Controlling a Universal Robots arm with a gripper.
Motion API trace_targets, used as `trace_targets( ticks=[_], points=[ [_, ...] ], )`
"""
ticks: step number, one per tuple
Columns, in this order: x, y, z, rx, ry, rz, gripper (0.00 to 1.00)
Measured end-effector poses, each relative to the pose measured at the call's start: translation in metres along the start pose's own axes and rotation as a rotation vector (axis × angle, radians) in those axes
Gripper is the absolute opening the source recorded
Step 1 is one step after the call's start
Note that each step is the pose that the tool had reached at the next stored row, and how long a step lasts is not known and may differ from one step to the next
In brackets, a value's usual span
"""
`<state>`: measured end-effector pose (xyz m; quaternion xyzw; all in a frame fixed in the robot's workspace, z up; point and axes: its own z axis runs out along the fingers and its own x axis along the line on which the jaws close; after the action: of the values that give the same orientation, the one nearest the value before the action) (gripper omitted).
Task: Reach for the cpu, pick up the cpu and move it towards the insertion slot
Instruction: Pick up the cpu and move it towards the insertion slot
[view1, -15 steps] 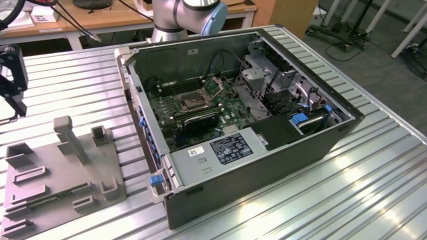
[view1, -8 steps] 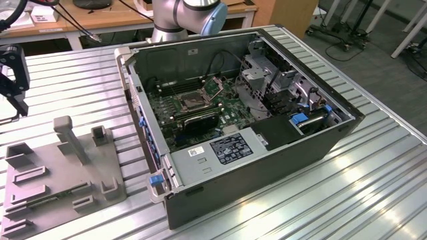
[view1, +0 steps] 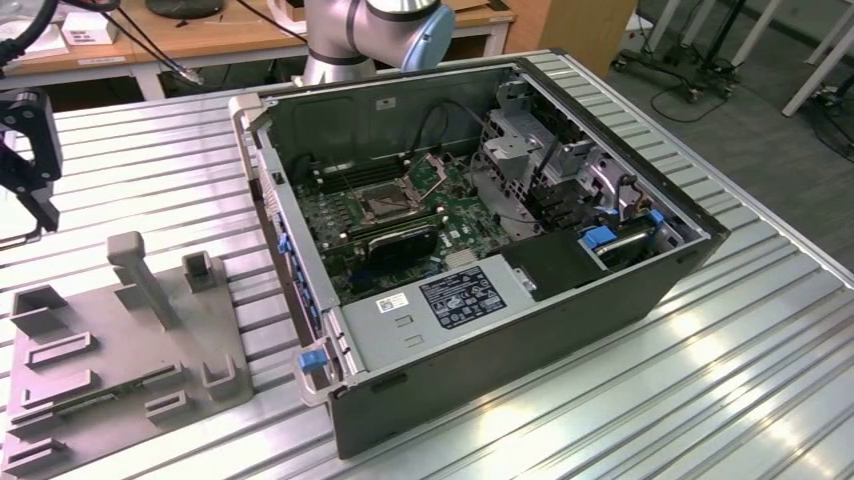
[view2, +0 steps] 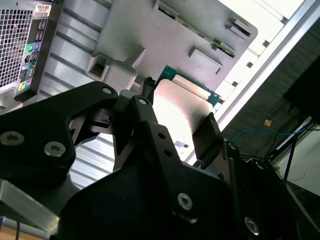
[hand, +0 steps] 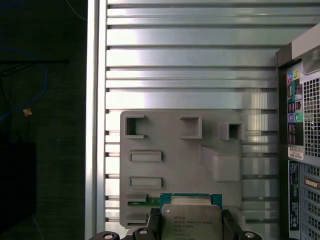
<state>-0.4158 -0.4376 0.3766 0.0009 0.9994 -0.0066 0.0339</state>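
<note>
The cpu (hand: 191, 220), a thin square chip with a silvery face and a green rim, sits between the two black fingers of my gripper (hand: 190, 226), which is shut on its opposite edges. In the second wrist view the cpu (view2: 181, 107) is held the same way by the gripper (view2: 176, 119), above the grey fixture plate (view2: 145, 30). In the exterior view the gripper (view1: 30, 190) hangs at the far left, over the table beside the plate (view1: 120, 340). The insertion slot (view1: 379, 204) is the dark square socket on the board inside the open computer case, well off to the exterior view's right.
The open computer case (view1: 534, 330) stands on the ribbed metal table (view1: 747, 380), with its grey labelled box (view1: 441, 300) near the front. The fixture plate has upright blocks (view1: 134, 270). The case's rear panel (hand: 302, 140) lies close beside the plate. The table edge (hand: 95, 125) is near.
</note>
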Motion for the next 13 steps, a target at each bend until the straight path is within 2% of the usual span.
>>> trace_targets(
  ticks=[13],
  points=[
    [-0.0015,0.0002,0.0001,0.0,-0.0001,0.0,0.55]
  ],
)
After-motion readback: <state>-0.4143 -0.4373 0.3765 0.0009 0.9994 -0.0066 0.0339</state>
